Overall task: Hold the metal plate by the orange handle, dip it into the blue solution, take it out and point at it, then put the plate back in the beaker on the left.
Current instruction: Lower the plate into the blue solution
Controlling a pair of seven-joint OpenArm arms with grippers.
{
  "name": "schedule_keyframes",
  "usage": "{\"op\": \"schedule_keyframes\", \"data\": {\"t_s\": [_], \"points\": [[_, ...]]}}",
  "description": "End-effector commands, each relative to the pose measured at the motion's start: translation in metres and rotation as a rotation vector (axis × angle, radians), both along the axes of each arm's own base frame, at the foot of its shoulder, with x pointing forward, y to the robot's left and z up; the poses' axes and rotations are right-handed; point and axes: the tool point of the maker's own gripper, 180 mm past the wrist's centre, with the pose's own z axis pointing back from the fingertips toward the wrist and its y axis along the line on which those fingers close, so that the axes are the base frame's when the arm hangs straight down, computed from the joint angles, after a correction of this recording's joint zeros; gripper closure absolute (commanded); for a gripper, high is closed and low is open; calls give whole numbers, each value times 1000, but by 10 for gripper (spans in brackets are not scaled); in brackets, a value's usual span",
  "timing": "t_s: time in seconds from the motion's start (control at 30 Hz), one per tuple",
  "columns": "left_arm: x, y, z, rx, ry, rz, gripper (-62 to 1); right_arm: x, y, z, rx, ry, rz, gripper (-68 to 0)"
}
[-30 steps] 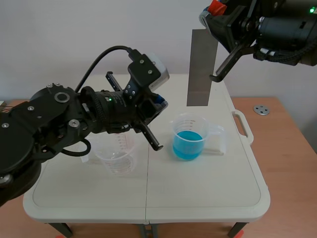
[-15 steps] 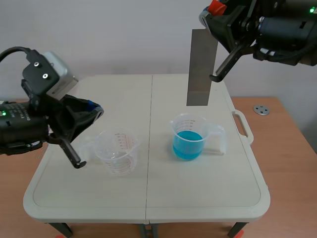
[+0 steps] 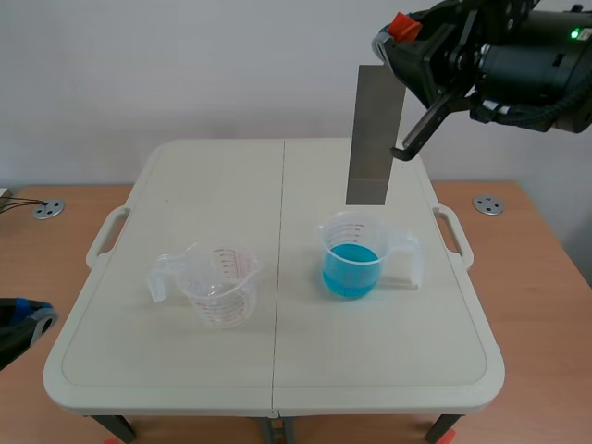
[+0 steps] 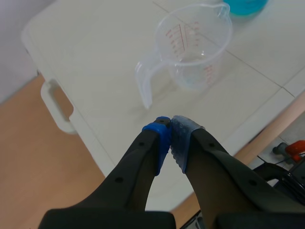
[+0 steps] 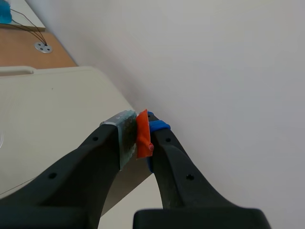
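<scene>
A wide gap on the table point(image 3: 287, 333) separates clear beaker point(image 3: 218, 285) and blue-solution beaker point(image 3: 355, 256).

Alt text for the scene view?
The right pincer holds a grey metal plate by its orange handle, hanging upright over a beaker of blue solution. An empty clear beaker stands to its left on the white table.

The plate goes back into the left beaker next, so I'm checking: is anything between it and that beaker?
Nothing visible does. The metal plate hangs high from the right hand near the blue-solution beaker; only table surface lies between that and the empty left beaker. The left hand is low, by the table's near corner.
</scene>
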Motion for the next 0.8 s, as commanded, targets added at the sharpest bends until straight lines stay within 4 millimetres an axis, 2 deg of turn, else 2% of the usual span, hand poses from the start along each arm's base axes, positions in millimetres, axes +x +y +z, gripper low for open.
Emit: {"op": "schedule_keyframes", "data": {"t_s": [0.0, 0.23, 0.5, 0.77], "points": [[-5, 0, 4, -35, -9, 14, -15, 4, -1, 4, 29, -17, 5, -13], [-44, 16, -8, -38, 75, 66, -15, 8, -4, -13, 52, 13, 15, -13], [-78, 30, -19, -57, 142, 188, -15, 10, -6, -31, 80, 38, 30, -13], [-90, 28, -24, -71, 160, 240, -15, 15, -7, -56, 98, 61, 16, -13]]}}
